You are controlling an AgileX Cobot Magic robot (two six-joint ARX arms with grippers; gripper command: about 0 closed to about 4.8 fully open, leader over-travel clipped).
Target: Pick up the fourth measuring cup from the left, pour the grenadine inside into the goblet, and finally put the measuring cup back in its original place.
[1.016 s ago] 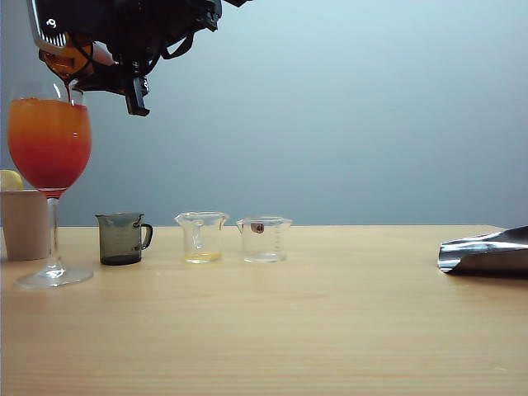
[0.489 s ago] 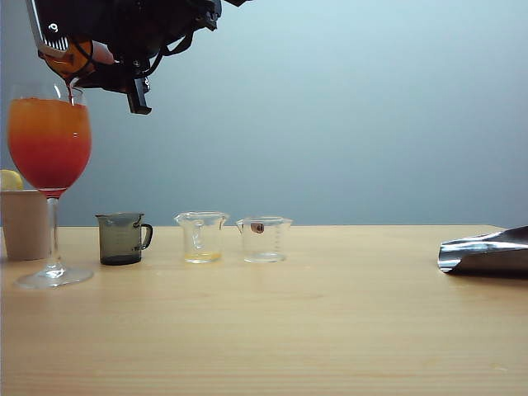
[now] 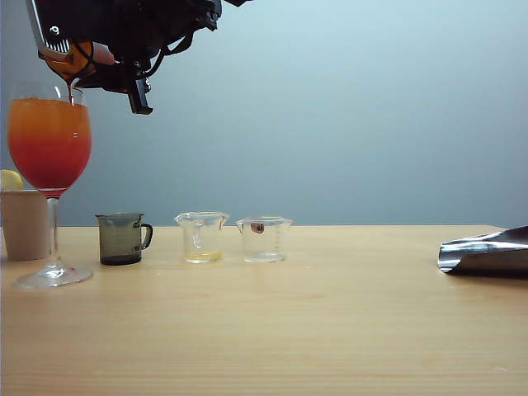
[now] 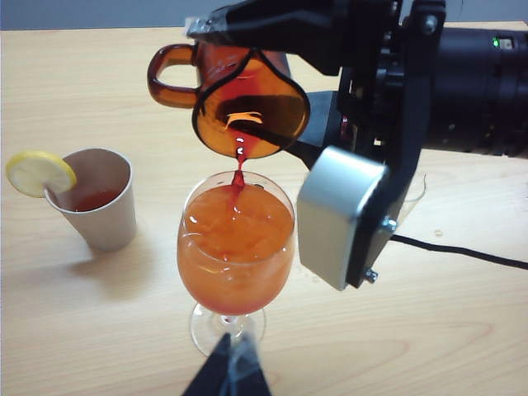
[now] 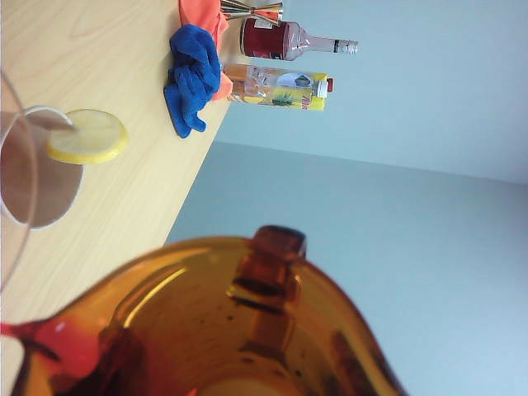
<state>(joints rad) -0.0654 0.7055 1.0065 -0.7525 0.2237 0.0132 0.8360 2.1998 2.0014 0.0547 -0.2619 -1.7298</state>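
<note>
Left wrist view: right gripper, jaws clamped on tilted amber cup, dribbles grenadine into goblet; left gripper's jaw state cannot be told.

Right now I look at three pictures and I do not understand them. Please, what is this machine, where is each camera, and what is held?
It is a robot with two arms. One picture is from a fixed camera facing the table; the other two are from cameras on the wrists. The right gripper holds the amber measuring cup tilted over the goblet, and red grenadine drips in. The left gripper rests low at the table's right side. On the table stand a grey cup, two clear cups and a beige cup with lemon.
</note>
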